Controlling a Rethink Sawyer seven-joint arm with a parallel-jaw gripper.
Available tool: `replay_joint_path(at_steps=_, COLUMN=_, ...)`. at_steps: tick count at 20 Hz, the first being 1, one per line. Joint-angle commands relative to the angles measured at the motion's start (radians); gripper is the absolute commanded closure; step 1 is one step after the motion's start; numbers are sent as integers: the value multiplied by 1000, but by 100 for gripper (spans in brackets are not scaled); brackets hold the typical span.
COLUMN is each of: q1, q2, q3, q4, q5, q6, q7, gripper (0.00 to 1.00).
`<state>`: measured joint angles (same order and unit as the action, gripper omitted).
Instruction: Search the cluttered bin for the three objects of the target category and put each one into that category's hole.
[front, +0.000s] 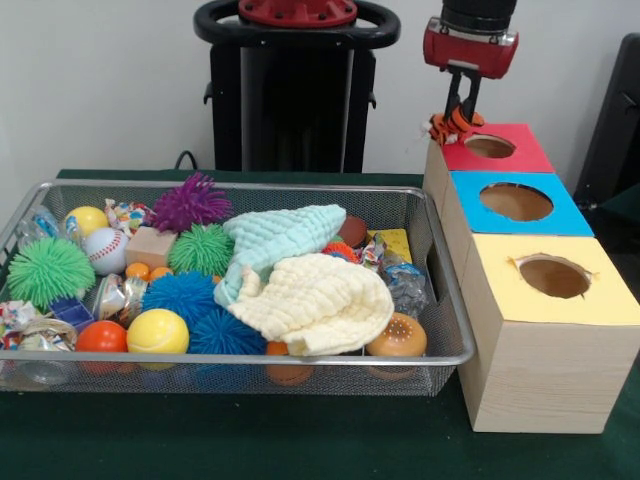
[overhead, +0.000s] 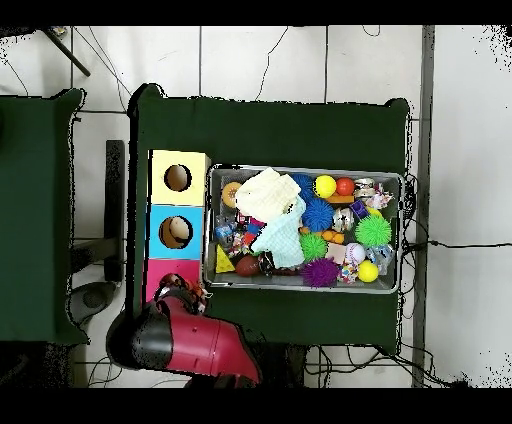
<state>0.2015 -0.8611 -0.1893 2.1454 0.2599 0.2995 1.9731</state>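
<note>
One small orange, black-striped object (front: 452, 124) is clamped between the closed fingers of the gripper (front: 458, 120), which hangs just above the far edge of the red-topped box, with the hole (front: 490, 146) directly beside and slightly nearer the camera. In front of that box sit the blue-topped box (front: 517, 203) and the yellow-topped box (front: 553, 277). Off to the gripper's side, the bin (front: 455, 330) holds spiky balls, smooth balls and two cloths.

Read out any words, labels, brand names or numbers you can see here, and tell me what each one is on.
No readable text anywhere.
Printed wrappers in the bin: patterned, too blurred to read.
Baseball: only stitching shows.
Red-topped box, blue-topped box, yellow-topped box: plain, unmarked.
Tool: no marking visible.
</note>
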Motion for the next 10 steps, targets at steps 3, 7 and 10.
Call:
replay_joint_path(at_steps=3, q1=47, q2=115, q3=-1, q4=-112, q5=70, q6=12, q7=254, gripper=100)
replay_joint_path(at_steps=7, q1=72, q2=134, q3=-13, q4=-138, q5=86, q6=16, q7=260, gripper=100)
replay_joint_path(at_steps=10, q1=93, q2=141, q3=-27, q4=-159, q5=99, q6=38, q7=267, gripper=100)
